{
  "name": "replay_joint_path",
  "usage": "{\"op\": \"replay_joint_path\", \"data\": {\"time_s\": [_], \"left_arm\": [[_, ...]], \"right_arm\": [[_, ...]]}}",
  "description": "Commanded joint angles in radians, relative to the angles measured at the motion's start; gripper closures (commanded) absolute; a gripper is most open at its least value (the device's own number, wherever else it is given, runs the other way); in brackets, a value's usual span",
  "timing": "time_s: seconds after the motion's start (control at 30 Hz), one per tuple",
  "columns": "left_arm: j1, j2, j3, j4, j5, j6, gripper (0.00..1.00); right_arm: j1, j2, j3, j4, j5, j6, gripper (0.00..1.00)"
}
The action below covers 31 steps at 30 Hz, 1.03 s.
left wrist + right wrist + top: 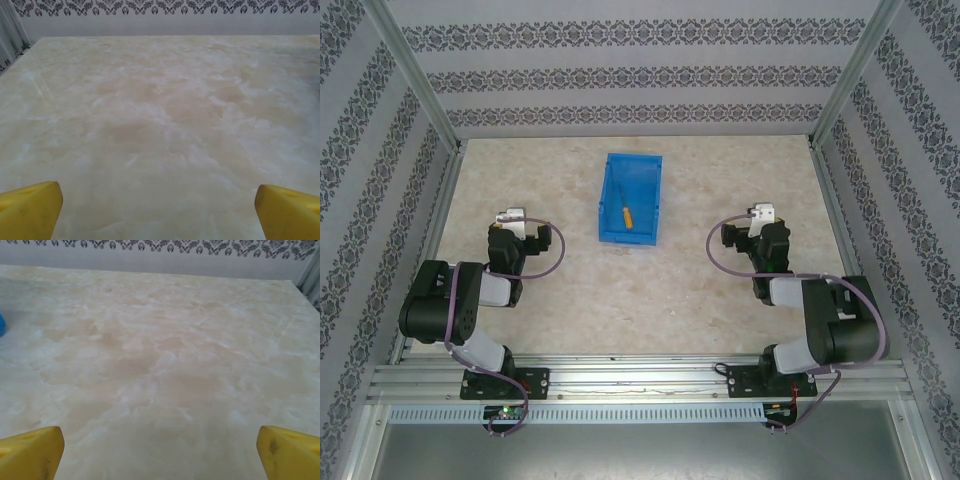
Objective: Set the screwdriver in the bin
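Note:
The bright blue bin (608,205) stands on the marbled table at the middle back. Inside it lies the small screwdriver (625,215) with its orange handle, slanted along the bin floor. My left gripper (512,217) rests folded back to the left of the bin, its yellow fingertips (30,210) wide apart over bare table, so it is open and empty. To the right of the bin, my right gripper (763,213) is also open, yellow fingertips (287,452) spread with nothing between them. A sliver of the bin's blue edge (2,324) shows at the left of the right wrist view.
Patterned walls close in the table on the left, back and right, with metal posts (415,75) at the corners. An aluminium rail (640,380) runs along the near edge where both arm bases are bolted.

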Motion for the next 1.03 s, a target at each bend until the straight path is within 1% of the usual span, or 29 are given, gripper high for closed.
{"op": "replay_joint_path", "data": {"time_s": [0.0,0.1,0.2,0.33,1.0], "left_arm": [[0.013,0.0,0.024,-0.036,-0.004,-0.019,0.01],[0.013,-0.001,0.029,-0.045,-0.001,-0.016,0.01],[0.013,-0.001,0.031,-0.051,0.0,-0.014,0.01],[0.013,-0.001,0.03,-0.05,0.001,-0.013,0.01],[0.012,-0.001,0.031,-0.047,0.003,-0.013,0.01]], "right_arm": [[-0.031,0.054,0.014,0.112,-0.056,0.034,0.02],[-0.062,0.046,0.02,0.087,-0.089,0.063,0.02],[-0.062,0.049,0.015,0.101,-0.089,0.063,0.02],[-0.051,0.048,0.02,0.089,-0.05,0.061,0.02],[-0.04,0.046,0.024,0.082,-0.033,0.05,0.02]]}}
